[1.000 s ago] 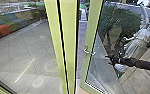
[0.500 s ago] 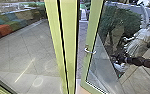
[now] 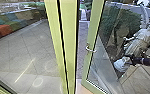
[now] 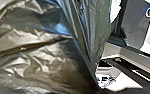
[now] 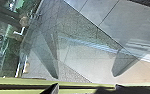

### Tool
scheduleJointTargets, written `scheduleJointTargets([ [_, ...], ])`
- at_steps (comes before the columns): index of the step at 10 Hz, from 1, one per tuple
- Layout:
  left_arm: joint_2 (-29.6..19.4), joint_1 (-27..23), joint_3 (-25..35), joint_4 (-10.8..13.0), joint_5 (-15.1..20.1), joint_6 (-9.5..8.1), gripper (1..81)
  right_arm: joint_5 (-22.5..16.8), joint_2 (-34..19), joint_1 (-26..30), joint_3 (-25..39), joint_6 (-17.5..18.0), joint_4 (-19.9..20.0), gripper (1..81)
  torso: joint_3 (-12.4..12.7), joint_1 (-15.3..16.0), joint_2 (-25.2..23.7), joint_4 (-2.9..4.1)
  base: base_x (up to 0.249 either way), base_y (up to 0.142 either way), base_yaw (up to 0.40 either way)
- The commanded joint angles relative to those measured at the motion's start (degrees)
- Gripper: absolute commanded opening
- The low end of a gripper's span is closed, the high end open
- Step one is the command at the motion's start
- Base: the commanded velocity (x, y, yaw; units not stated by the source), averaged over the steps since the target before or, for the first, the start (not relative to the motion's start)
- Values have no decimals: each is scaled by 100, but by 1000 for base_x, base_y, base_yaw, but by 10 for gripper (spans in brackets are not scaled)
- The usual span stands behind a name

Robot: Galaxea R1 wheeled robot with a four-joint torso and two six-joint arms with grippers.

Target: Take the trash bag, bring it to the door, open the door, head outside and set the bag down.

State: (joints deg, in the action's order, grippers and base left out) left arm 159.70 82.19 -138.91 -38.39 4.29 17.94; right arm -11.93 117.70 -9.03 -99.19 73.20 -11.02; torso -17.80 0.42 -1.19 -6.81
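And there stood the door [image 3: 90, 65], ajar, a strip of paving [image 3: 82, 37] showing between it and the green post [image 3: 69, 45]! The right gripper [image 3: 129, 60] was out in front of the door's glass, its tips spread apart, to the right of the door's handle [image 3: 91, 49]. The crinkled trash bag [image 4: 33, 55] loomed close at the left wrist; its place relative to the door, and the left gripper's state, I couldn't tell.
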Motion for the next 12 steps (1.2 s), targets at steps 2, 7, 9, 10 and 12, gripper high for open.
scheduleJointTargets([
  [2, -78, 30, 39, -46, 538, 25, 10, 95, -910, 977, -90, 141, -14, 811, 0, 0, 0, 0, 0, 0, 0],
  [7, -25, 56, 66, -55, 538, 25, 10, 78, -597, 1073, -98, 159, 12, 811, 2, 2, 0, 0, 0, 0, 0],
  [9, -7, 57, 39, -55, 538, 25, 10, 25, -209, 1250, -371, 159, 39, 811, 2, 2, 0, 0, 0, 0, 0],
  [10, 1, 65, 57, -55, 538, 25, 10, 25, 87, 1241, -580, 159, 30, 811, 2, 2, 0, 0, 0, 0, 0],
  [12, -16, 65, 39, -64, 538, 16, 10, 33, 626, 1241, -1074, 168, 47, 811, 2, 2, 2, 0, 0, 0, 0],
])
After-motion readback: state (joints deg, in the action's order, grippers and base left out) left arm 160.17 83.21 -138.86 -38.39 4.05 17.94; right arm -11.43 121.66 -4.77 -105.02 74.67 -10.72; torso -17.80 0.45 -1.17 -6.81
